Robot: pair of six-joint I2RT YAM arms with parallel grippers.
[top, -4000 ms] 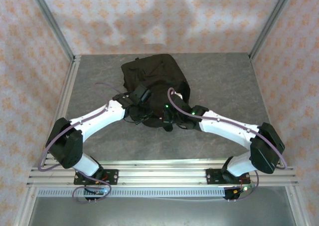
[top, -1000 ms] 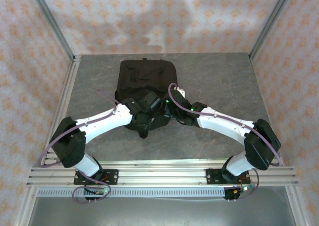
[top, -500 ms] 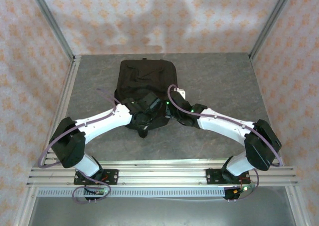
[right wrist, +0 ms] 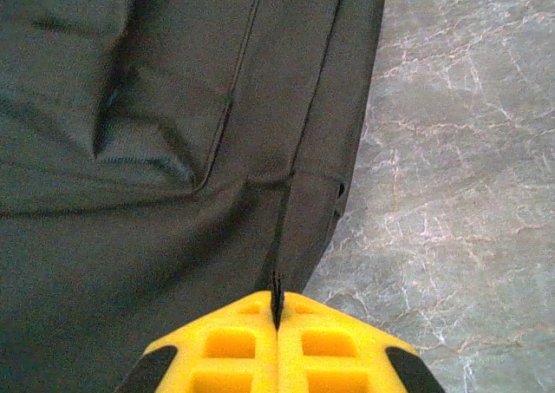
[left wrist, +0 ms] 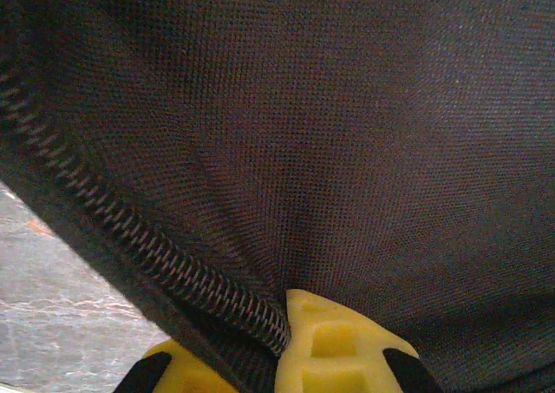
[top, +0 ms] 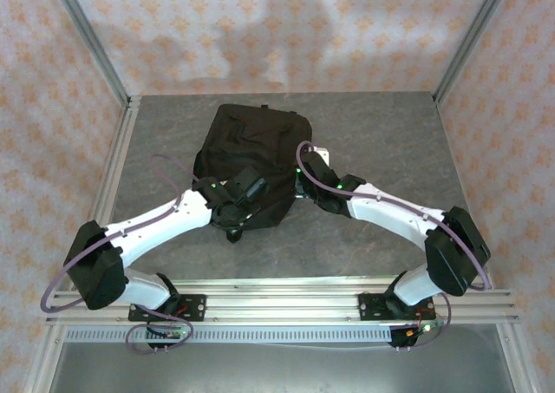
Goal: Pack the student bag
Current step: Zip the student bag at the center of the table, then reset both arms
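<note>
Black student bag [top: 249, 143] lengthwise near-to-far, left end effector [left wrist: 279, 345], right end effector [right wrist: 277, 311] pinching it

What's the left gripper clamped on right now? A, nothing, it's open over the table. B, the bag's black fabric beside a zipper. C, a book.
B: the left wrist view shows the left gripper shut on the student bag fabric, right next to a zipper.

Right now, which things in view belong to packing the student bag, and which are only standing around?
Job in hand:
student bag
left gripper, jaws shut on its zipper edge
right gripper, jaws shut on its fabric

Just there:
grey table
patterned walls
metal frame
</note>
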